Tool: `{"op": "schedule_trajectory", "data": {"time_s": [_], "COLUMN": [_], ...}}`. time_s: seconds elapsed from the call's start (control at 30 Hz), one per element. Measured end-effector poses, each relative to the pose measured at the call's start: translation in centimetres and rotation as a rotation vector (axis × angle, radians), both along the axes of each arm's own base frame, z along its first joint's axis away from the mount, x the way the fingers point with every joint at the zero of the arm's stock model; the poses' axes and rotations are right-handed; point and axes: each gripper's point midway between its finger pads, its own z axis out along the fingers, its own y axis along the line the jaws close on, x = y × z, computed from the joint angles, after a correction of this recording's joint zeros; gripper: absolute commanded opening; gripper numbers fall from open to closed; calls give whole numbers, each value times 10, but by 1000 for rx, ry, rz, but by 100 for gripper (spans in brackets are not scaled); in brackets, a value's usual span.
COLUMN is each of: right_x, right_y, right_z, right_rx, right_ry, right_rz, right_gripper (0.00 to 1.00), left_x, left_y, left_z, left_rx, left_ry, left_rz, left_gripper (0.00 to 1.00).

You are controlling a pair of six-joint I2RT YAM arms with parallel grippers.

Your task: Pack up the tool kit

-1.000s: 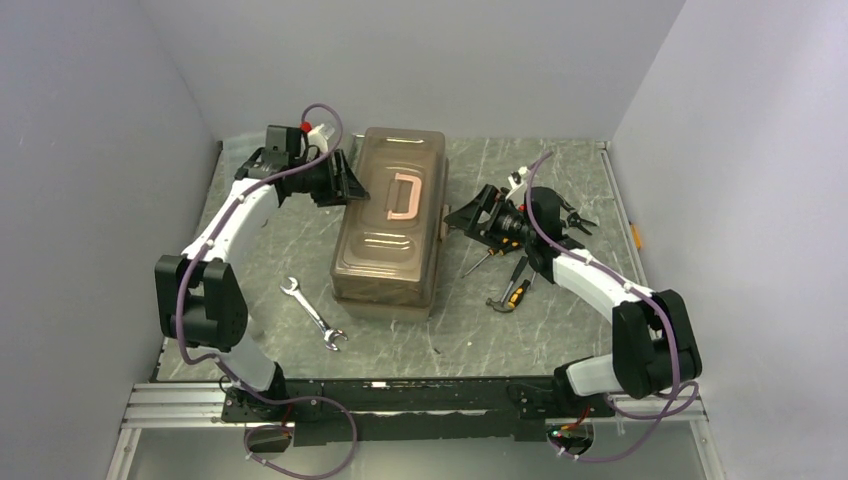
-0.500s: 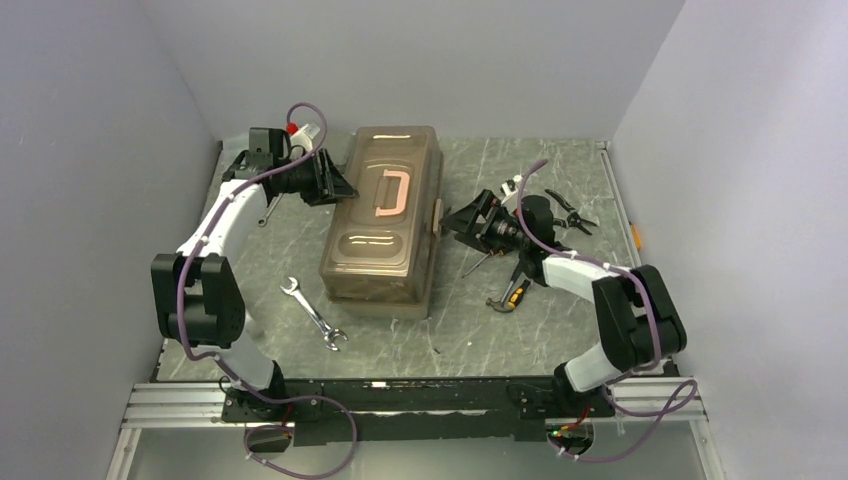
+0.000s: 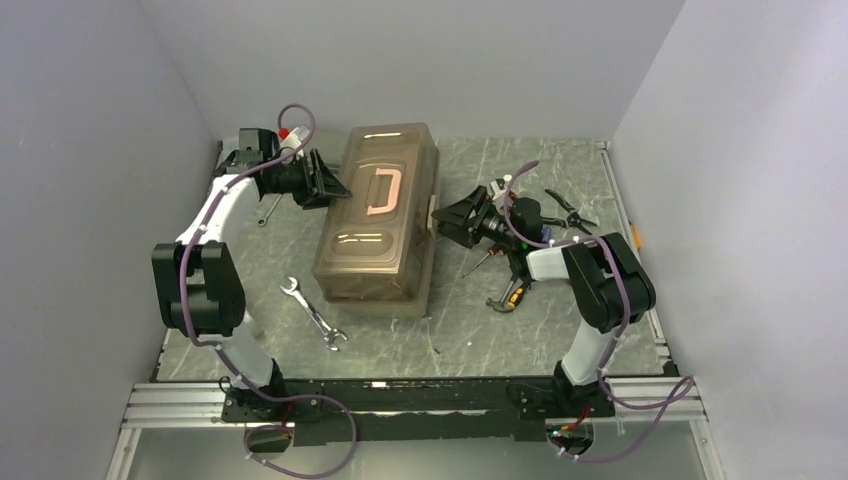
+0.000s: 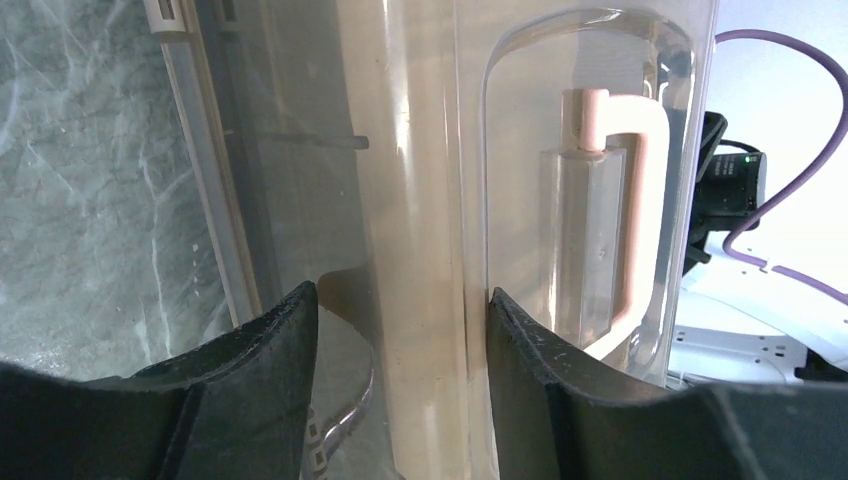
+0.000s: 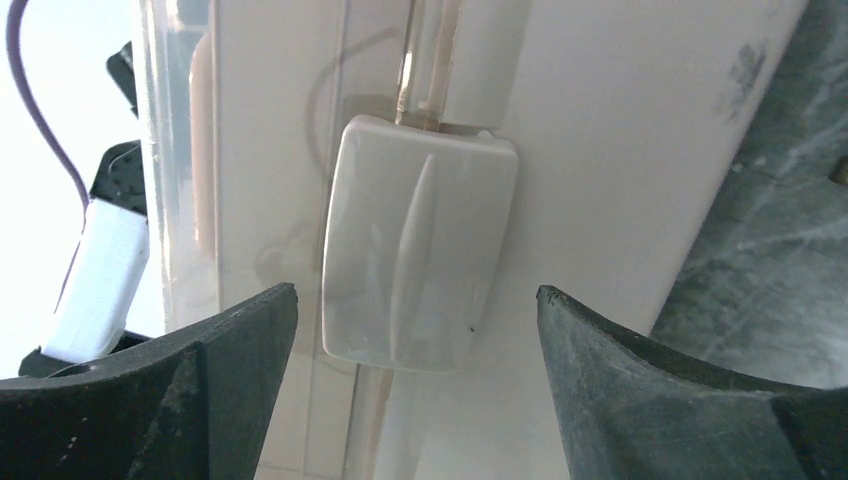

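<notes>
The tan-brown toolbox (image 3: 375, 240) lies shut in mid table, its pink handle (image 3: 383, 190) flat in the smoky lid. My left gripper (image 3: 333, 188) is closed on the box's far left edge; in the left wrist view (image 4: 402, 295) its fingers straddle the lid's edge beside the handle (image 4: 640, 190). My right gripper (image 3: 447, 218) is open at the box's right side; in the right wrist view (image 5: 415, 295) its jaws stand wide either side of the white latch (image 5: 420, 255), not touching it. A steel wrench (image 3: 315, 313) lies left of the box.
A hammer (image 3: 505, 297), a screwdriver (image 3: 478, 262) and pliers (image 3: 565, 212) lie right of the box, under and behind my right arm. A small wrench (image 3: 265, 212) lies by the left wall. Walls close the table on three sides.
The toolbox has slid and turned to the left. Both grippers have moved left with it, staying at its two sides. The loose tools have not moved.
</notes>
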Motion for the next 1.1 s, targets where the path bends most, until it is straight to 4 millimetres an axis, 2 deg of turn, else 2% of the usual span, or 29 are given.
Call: {"op": "schedule_trajectory", "data": {"time_s": [0.2,0.3,0.53,0.73,0.9,1.1], "right_x": [5,8,17,19,20,21], "right_y": [17,18,21,26,28,32], "right_z": [16,18,21,20,21,23], "right_rx": [60,94,162,186,213,223], "right_ry": [-51,-55,-47,-28,-11,-9], "right_rz": [45,51,53,61,65,74], "right_gripper": [82,78,56,45,40,38], "left_x": [0,0,0,1,4,14], "left_y": [5,9,20,26,30,32], "left_z": [-2,-4,-6,-8,-8,-5], "left_rx": [-28,-35,-64,-83,-84,-74], "left_ry": [29,48,89,111,101,38], "left_rz": [-6,2,20,31,40,45], "left_gripper": [26,25,25,24,26,36]}}
